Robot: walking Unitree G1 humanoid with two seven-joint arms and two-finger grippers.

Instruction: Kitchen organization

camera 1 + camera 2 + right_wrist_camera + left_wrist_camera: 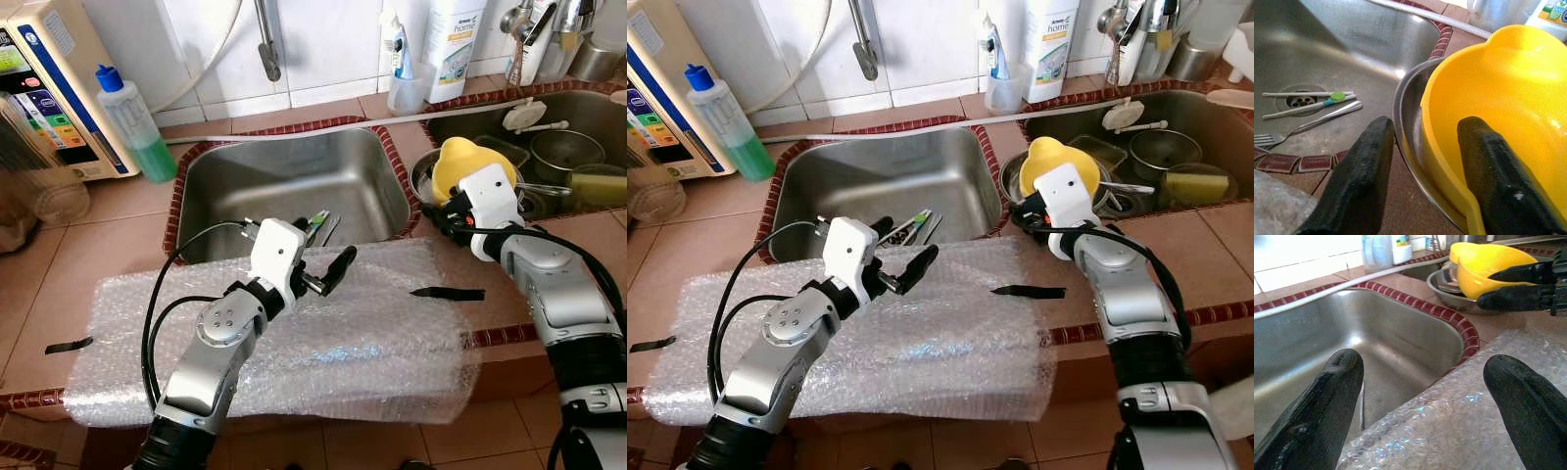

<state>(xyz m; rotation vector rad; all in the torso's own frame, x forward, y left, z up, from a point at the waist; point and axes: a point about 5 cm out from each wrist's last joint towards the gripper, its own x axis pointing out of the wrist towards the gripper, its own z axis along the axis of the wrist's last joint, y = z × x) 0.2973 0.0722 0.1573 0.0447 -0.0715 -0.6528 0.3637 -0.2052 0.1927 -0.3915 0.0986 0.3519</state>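
At centre right of the left eye view, the right gripper (443,213) straddles the rim of a yellow plastic bowl (1508,112). In the right wrist view one black finger (1493,181) lies inside the bowl and the other outside its wall, so the fingers are open around that rim, probably to lift it out. The bowl sits tilted in a round steel basin (1410,147) at the near left corner of the right-hand sink (578,103), its open mouth facing up and toward the robot. It is roughly round, so no long axis is clear.

At lower centre, the left gripper (323,274) hovers with fingers spread wide and empty over a sheet of clear bubble wrap (392,352) spread on the tiled counter, likely a landing pad for washed items. Beyond it, cutlery (1308,105) lies by the drain of the empty-looking steel left sink (294,186).
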